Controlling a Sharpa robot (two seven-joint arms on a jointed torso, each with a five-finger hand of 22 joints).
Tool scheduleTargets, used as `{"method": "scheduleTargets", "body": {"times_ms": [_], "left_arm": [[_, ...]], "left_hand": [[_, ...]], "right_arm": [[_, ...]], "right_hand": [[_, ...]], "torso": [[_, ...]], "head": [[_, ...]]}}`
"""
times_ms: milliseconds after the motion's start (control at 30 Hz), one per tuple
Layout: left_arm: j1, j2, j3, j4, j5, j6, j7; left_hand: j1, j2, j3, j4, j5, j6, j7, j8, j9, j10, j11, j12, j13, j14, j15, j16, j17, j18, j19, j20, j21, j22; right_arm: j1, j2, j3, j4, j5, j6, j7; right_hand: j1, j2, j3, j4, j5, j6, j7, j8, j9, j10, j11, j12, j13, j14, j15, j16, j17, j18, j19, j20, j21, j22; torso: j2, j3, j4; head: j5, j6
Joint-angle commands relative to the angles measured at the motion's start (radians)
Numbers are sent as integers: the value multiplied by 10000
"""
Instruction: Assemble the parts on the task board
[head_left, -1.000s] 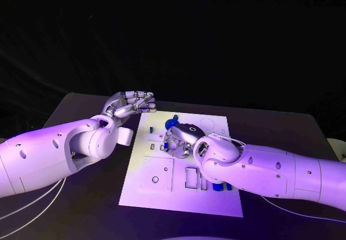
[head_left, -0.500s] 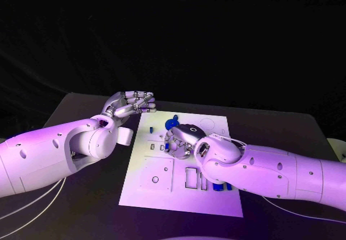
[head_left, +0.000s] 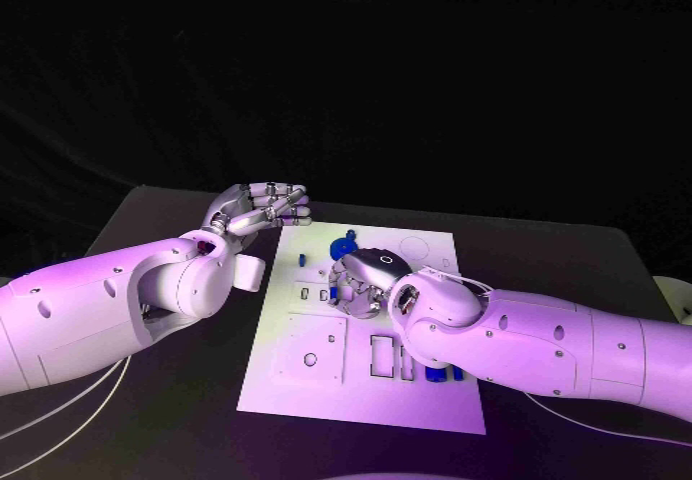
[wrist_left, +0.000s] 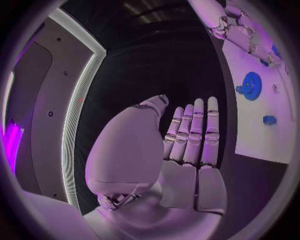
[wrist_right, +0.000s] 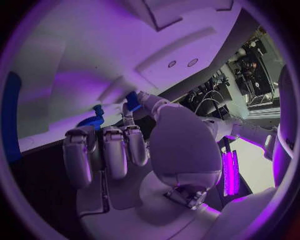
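The right hand (head_left: 364, 275) hovers over the task board (head_left: 364, 390), fingers curled, grip unclear. The left hand (head_left: 260, 208) holds nothing, fingers extended, beside the board's far corner.

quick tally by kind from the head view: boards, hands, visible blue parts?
task board: 1
hands: 2, left hand and right hand
blue parts in clear sight: 5, a round blue part, a small blue part, a blue part at the right hand's fingertips, two blue parts by the right arm
Total: 8

1. No text, label, brand, number or sign can be read on the task board (head_left: 361, 390), at six o'clock on the table.
2. Nothing legible elsewhere either.
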Motion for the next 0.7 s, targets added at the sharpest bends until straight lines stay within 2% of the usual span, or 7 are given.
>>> {"method": "scheduleTargets", "body": {"times_ms": [33,300,700], "left_arm": [[13,12,9,14,24,153,38],[13,11,9,13,24,151,26],[13,3,9,13,24,149,20]], "left_hand": [[-75,-53,56,9,-40,41,230,-49,-9,78,23,-51,-5,6,96,-50,10,127,49,10,-43,-9],[-82,-57,65,5,-40,38,234,-56,-11,79,26,-66,-5,5,98,-61,16,127,46,12,-48,-16],[-82,-57,65,5,-40,38,234,-56,-11,79,26,-66,-5,5,98,-61,16,127,46,12,-48,-16]], "right_arm": [[-64,-8,-52,-36,-93,258,-70],[-64,-4,-52,-51,-93,178,-86],[-64,-3,-52,-43,-94,87,-76]], "right_hand": [[-111,-230,-26,-9,-102,-261,136,-129,337,-153,80,-164,1130,895,16,-40,1929,-143,1048,-6,45,2630],[-186,-379,-55,28,-217,-533,283,-281,229,-350,214,-341,939,890,136,-48,1906,-143,1048,95,45,2630],[-235,-442,-85,66,-266,-598,330,-317,189,-407,262,-388,889,884,182,-56,1882,-143,1048,144,45,2630]], "torso": [[-1,-2,5],[-2,-1,3],[3,3,5]], "head": [[-5,-2],[-10,-6],[-16,-8]]}}
